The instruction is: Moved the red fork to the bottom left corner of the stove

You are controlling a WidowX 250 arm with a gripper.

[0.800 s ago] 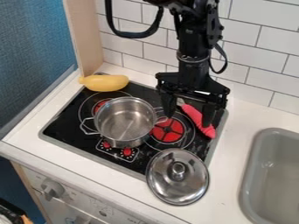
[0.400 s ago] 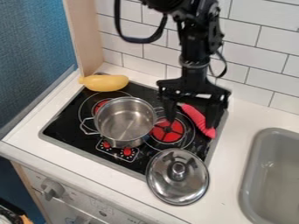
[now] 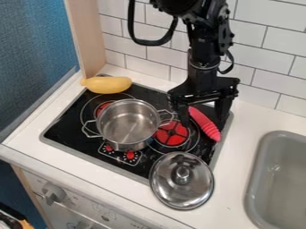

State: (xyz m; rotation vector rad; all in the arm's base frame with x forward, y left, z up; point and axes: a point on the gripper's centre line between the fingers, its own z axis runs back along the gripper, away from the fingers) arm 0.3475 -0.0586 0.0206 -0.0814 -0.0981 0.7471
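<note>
Near the back right corner of the stove, your gripper hangs with jaws spread by the red fork, which lies ungripped along the right edge, so grasp, carry and bottom-left placing all seem yet to do.

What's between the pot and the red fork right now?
In the camera view, the red burner lies between the pot and the red fork, with one gripper finger also in that stretch.
</note>
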